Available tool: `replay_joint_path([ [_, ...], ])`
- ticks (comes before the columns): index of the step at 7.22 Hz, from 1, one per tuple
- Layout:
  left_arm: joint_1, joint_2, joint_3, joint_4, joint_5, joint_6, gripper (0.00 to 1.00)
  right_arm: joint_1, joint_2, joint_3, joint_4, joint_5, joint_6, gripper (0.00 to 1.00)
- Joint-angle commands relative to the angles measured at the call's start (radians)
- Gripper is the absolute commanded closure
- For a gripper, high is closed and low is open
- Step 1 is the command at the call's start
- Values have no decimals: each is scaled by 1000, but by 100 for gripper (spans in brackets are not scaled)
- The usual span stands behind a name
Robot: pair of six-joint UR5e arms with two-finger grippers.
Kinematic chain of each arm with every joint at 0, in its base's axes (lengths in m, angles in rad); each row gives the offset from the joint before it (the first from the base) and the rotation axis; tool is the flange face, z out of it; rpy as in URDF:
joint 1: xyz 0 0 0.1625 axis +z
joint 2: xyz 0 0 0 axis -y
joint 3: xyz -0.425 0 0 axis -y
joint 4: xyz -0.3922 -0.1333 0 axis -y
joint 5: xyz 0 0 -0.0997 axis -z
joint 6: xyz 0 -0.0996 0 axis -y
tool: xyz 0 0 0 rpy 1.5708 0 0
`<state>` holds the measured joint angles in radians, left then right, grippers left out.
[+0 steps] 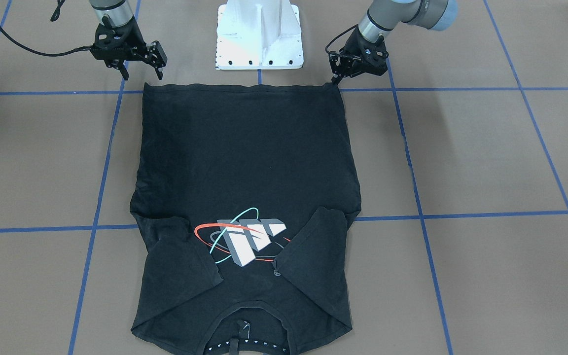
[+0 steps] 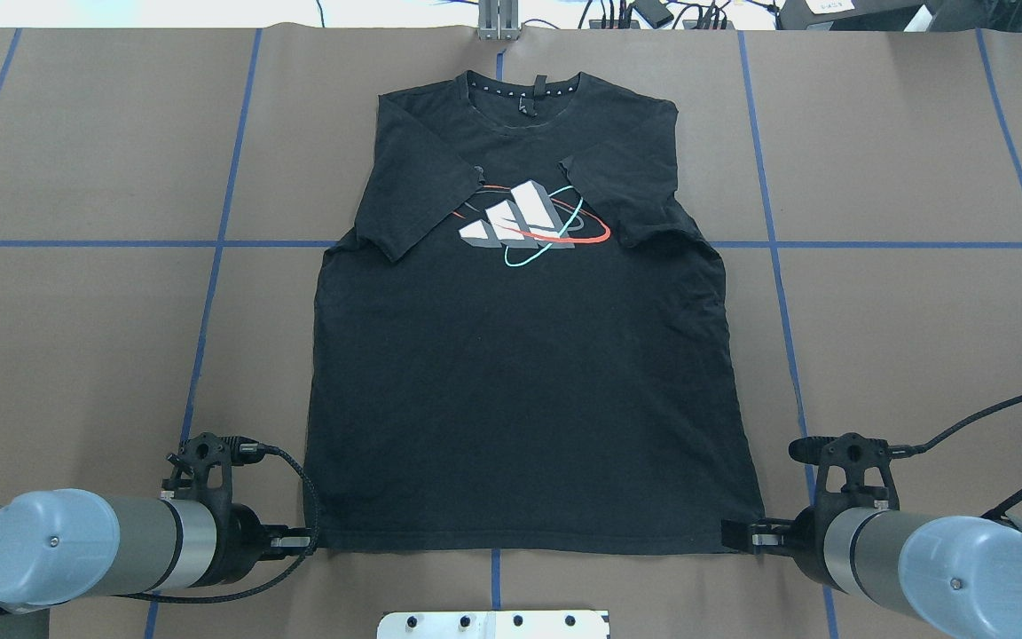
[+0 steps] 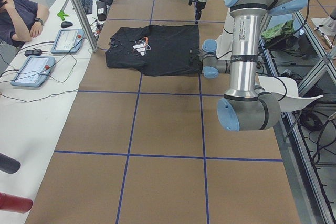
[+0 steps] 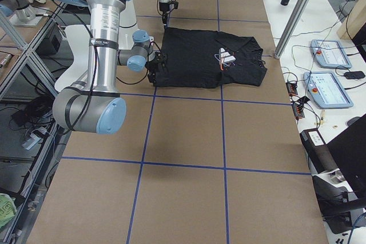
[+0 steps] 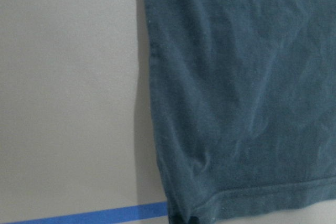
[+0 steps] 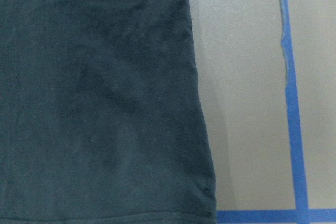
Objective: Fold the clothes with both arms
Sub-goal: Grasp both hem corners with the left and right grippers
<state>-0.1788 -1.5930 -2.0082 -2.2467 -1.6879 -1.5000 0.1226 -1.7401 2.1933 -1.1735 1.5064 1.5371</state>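
Observation:
The black T-shirt [image 1: 244, 162] lies flat, print side up, on the brown table, with both sleeves folded in over the chest print [image 1: 247, 239]. Its collar is far from the robot and its hem is near the base, as the overhead view [image 2: 520, 382] shows. My left gripper [image 1: 336, 83] is low at the hem's left corner [image 2: 302, 539], gripping the cloth edge, jaws nearly shut. My right gripper [image 1: 142, 74] is open just beyond the hem's right corner [image 2: 733, 535] and holds nothing. The wrist views show the hem corners [image 5: 241, 87] [image 6: 94, 103].
The white bolted pedestal [image 1: 259, 34] stands just behind the hem, between the two arms. Blue tape lines [image 1: 461, 216] cross the table. An operator [image 3: 16, 14] sits at a side bench with tablets [image 3: 34, 69] beyond the collar end.

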Motion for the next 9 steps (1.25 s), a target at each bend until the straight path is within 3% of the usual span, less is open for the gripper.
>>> replay_joint_path([
  [1,1,-1,-4,-2,8,-6,100,-4,-15,-79,134,-29,1,2],
  [2,1,-1,-17,-2,8,-6,100,-6,-38,-95,187,-29,-2,6],
  [5,1,1,-37,1,8,-6,100,-12,-44,-95,187,-23,-2,47],
  [9,2,1,-40,1,8,-6,100,-44,-42,-92,181,-28,0,57],
])
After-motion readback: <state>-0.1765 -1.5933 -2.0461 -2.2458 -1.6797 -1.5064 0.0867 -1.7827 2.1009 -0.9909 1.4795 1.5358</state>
